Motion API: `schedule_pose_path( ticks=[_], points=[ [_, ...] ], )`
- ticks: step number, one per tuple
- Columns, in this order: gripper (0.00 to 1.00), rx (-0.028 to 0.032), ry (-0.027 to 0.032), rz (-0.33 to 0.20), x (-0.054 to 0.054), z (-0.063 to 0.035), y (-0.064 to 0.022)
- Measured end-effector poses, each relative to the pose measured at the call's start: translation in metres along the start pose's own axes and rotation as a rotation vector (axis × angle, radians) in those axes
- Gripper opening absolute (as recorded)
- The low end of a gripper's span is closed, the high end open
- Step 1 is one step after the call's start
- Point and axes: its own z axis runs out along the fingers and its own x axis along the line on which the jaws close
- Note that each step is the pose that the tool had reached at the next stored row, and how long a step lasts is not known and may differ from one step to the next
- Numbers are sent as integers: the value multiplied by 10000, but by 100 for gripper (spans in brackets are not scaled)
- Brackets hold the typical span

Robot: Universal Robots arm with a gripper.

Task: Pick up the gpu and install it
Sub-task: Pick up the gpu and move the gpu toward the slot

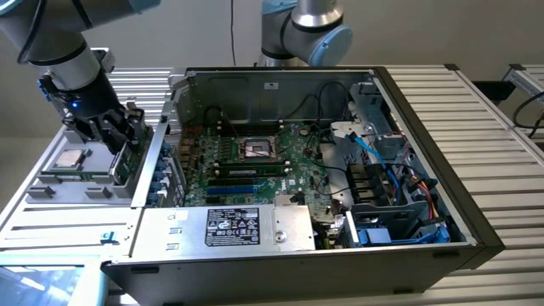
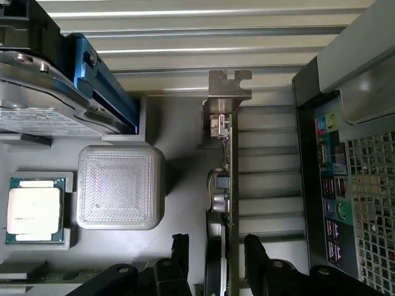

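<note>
The arm (image 1: 64, 60) is built of silver-grey tubes with pale blue-grey joint caps (image 1: 327, 41), and a black cable (image 1: 28, 29) runs along it. Its end effector (image 1: 117, 131) is black, with 1 small blue light (image 1: 78, 105) on the wrist housing. Its 2 black fingers (image 2: 254, 256) carry round bolt heads.

From the exterior view my gripper (image 1: 125, 141) covers the upper part of the gpu (image 1: 129, 166), and the card's lower edge is hidden in the tray (image 1: 51, 191); I cannot tell its cooler from there. In my wrist view the gpu (image 2: 227, 179) stands edge-on, so neither face shows, and its near end runs out of the picture between my fingers (image 2: 256, 256). The hard drive (image 2: 43, 105) and the computer case (image 2: 364, 185) are cut by the picture's edges. The print on the processor (image 2: 34, 209) is too small to read. The second arm (image 1: 306, 32) is cut off at the exterior view's upper edge.
</note>
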Motion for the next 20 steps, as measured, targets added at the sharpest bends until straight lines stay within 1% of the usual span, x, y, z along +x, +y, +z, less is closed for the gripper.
schedule_pose_path(
  ticks=[3, 6, 9, 15, 16, 17, 18, 20],
  points=[
    [49, 24, -37, 18, 4, 37, -3],
    [49, 28, -53, 32, 8, 85, -8],
    [49, 31, -56, 49, 9, 112, -10],
    [49, 33, -62, 54, 10, 123, -11],
    [47, 38, -62, 53, 10, 125, -11],
    [41, 44, -62, 53, 11, 128, -12],
    [41, 50, -62, 53, 11, 131, -12],
    [29, 62, -59, 52, 11, 133, -12]
  ],
)
